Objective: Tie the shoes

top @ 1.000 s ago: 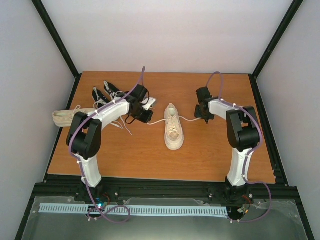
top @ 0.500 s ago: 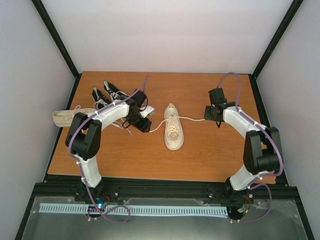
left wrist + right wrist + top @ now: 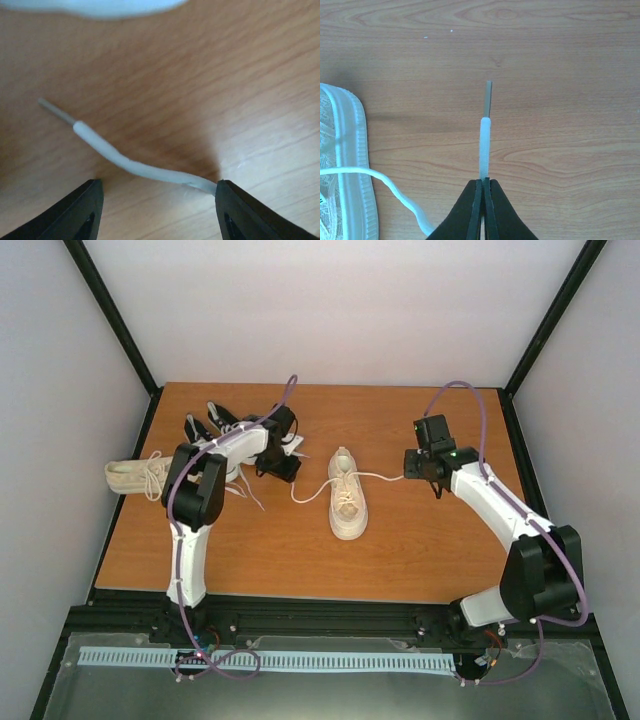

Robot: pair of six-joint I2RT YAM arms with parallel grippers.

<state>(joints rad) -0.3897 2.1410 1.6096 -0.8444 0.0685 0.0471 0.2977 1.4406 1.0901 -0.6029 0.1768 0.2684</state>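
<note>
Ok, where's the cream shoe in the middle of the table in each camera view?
Top external: cream shoe in the picture's middle.
Left wrist: not clearly; a blurred pale shape at the top edge may be it.
Right wrist: left edge, lower half.
Shared landmark: its pale lace, whose tipped ends show in both wrist views.

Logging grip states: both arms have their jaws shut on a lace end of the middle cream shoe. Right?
Not both. The right gripper is shut on its lace end, but the left wrist view shows the left gripper with jaws wide apart, the other lace end of the cream shoe lying loose between them.
</note>
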